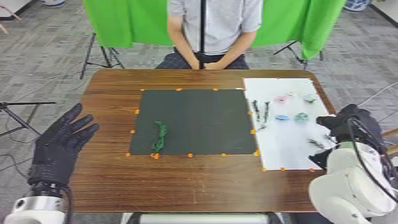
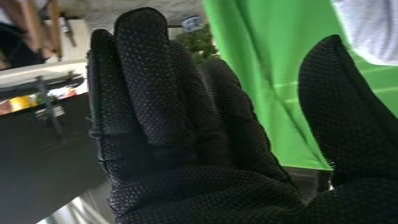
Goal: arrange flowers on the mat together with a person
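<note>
In the head view a green leafy stem [image 1: 160, 137] lies on the left part of the dark mat [image 1: 200, 117]. On the white sheet [image 1: 275, 137] to its right are dark twigs [image 1: 261, 112], a pink flower [image 1: 282, 99], a blue one [image 1: 282, 118], pale green ones [image 1: 300, 118] and a dark sprig [image 1: 315, 143]. My right hand [image 1: 348, 125] is at the sheet's right edge. My left hand [image 1: 64, 145] is open left of the mat, apart from it. In the right wrist view my right hand [image 2: 200, 190] has straight fingers, thumb spread, holding nothing.
Orange markers line the mat and sheet on the brown table [image 1: 178, 185]. A person [image 1: 213, 30] sits at the far side, hands together near the table edge. A green cloth [image 1: 124, 25] hangs behind; thin stands flank the table.
</note>
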Available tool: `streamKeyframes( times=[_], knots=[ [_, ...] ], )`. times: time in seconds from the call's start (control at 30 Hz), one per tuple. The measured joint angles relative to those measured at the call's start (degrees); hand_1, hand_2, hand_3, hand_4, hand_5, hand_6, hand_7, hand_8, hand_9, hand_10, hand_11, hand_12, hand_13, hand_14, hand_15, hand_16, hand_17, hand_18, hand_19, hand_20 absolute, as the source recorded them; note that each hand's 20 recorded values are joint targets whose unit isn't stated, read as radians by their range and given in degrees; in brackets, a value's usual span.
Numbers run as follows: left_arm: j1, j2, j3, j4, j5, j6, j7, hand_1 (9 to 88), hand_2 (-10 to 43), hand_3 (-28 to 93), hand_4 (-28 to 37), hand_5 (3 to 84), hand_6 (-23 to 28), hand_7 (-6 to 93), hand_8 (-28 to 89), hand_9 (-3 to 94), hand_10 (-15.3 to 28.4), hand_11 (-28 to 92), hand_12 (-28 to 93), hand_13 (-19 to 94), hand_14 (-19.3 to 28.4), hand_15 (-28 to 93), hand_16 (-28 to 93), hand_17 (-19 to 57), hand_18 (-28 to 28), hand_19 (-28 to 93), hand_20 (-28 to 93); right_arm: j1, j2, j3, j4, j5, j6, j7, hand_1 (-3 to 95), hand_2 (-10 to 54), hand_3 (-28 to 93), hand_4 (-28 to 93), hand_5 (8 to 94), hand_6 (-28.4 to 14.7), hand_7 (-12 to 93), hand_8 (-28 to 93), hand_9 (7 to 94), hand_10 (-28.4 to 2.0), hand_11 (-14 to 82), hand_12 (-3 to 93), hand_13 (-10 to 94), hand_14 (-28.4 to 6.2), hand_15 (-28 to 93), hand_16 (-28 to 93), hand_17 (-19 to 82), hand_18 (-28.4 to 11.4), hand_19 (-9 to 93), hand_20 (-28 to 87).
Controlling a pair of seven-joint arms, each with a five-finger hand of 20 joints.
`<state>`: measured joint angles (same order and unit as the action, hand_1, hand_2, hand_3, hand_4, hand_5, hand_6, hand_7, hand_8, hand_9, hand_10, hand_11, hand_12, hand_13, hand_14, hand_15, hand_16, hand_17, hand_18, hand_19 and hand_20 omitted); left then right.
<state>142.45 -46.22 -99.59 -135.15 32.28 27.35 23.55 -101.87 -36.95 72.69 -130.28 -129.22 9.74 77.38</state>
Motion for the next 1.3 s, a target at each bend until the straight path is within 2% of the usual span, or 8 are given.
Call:
streamKeyframes(
  times=[0.27,0.57,0.83,1.07,1.3],
  knots=[
    [-0.12,0.0,-0.01,0.03,0.09,-0.07,-0.11,21.3,8.4,76,-23.6,33.5,6.6,10.3,-9,30.9,16.1,21,11,20,21.9,45,-6,-8.9,17.4,39,15,-0.31,0.6,1.26,3.73,6.01,-6.85,2.79,38.1,-4.1,65,-17,52.7,-7.5,8,-9,61.2,-23.8,18.3,15.3,67,-18.9,56,9,45,-24.4,93,-27],
    [-0.12,0.0,-0.01,0.03,0.13,-0.09,-0.08,21.3,8.4,76,-23.6,33.5,6.6,10.4,-9,30.9,16.1,21,11,20,21.9,45,-6,-8.9,17.4,39,15,-0.06,2.31,-0.76,7.0,6.39,-8.91,3.94,41.0,-6.5,64,-17,51.5,-6.3,8,-9,60.3,-23.0,18.2,15.4,66,-18.3,57,9,45,-23.9,93,-27],
    [-0.59,0.0,0.04,0.05,0.26,-0.15,-0.27,21.3,8.4,76,-23.7,33.5,6.6,10.4,-9,30.9,16.1,21,11,20,21.9,45,-6,-8.9,17.4,38,15,4.16,3.0,-4.92,10.89,10.03,-11.98,4.05,41.3,-7.0,64,-18,51.8,-5.8,8,-9,58.6,-22.5,18.3,15.4,65,-17.6,58,9,44,-23.3,93,-27],
    [-0.73,-0.21,0.01,0.05,0.48,-0.2,-0.47,21.3,8.5,76,-23.6,33.6,6.7,10.3,-9,30.9,16.1,21,11,20,21.9,45,-6,-8.9,17.4,38,15,5.34,2.82,-5.05,13.6,11.64,-13.09,3.54,44.8,-8.0,63,-18,58.5,-5.8,5,-9,61.2,-18.3,20.3,15.0,66,-15.6,57,9,45,-21.7,93,-27],
    [-0.73,-0.69,-0.13,0.04,0.73,-0.38,-0.89,21.4,8.4,76,-23.5,33.6,6.7,10.3,-9,30.9,16.1,21,11,20,22.0,45,-6,-8.9,17.4,39,15,5.49,2.05,-5.25,15.13,12.72,-14.37,2.49,47.1,-8.7,62,-18,54.6,-12.9,3,-9,61.9,-13.2,21.4,14.1,68,-13.5,57,9,46,-20.1,93,-27]
  ],
)
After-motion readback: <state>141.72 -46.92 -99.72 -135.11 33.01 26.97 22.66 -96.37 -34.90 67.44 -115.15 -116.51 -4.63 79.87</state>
